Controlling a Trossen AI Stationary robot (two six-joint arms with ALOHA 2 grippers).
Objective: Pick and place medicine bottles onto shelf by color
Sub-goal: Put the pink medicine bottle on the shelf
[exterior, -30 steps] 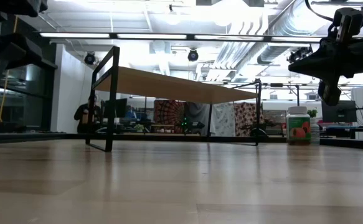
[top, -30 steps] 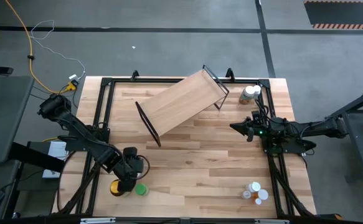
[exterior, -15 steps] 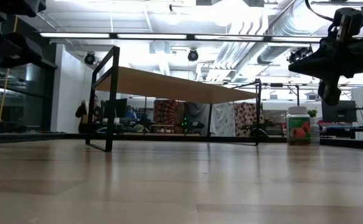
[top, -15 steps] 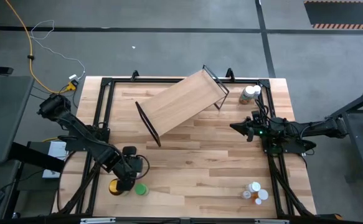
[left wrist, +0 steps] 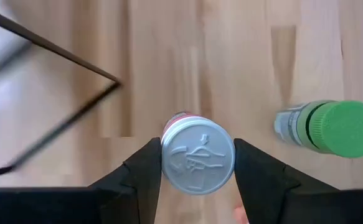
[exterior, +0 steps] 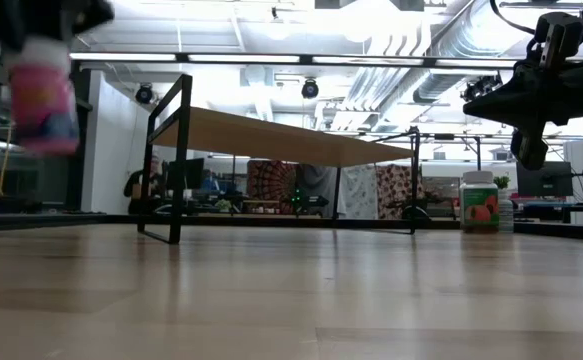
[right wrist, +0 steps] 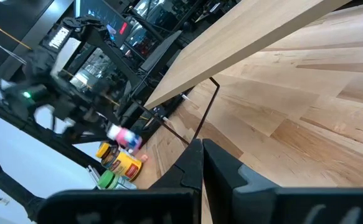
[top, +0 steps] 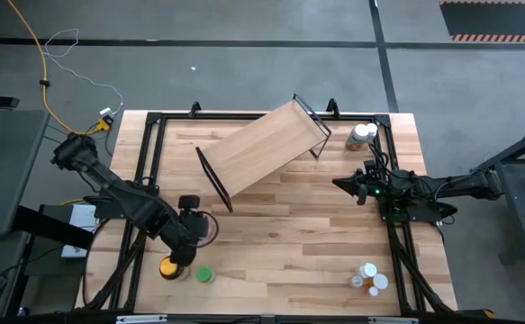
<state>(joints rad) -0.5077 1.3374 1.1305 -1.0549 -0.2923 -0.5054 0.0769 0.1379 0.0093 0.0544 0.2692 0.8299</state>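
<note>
Pink-labelled bottle [left wrist: 197,155], silver-capped, is clamped in the left gripper [left wrist: 197,163] above the table [top: 334,243], apparently lifted clear. Green-capped bottle [left wrist: 330,126] is noted just beside. Right gripper [right wrist: 202,163] is held closed, empty, near the shelf [top: 262,148].

Counting one light-wood shelf [top: 262,148] on one table [top: 316,243]. Counting two dark arms, one to the left [top: 118,193] and one to the right [top: 442,187]. Tallying bottles by kind:
- one pink-labelled bottle [left wrist: 198,155] with a silvery cap
- one green-capped bottle [top: 203,274]
- one yellow-lidded amber jar [top: 168,267]
- one peach-labelled bottle [exterior: 479,203] standing beside a second white-capped bottle
- one cluster of small bottles [top: 370,277], seeming to number three, though not separating clearly

Reaching eight or so bottles in all.
</note>
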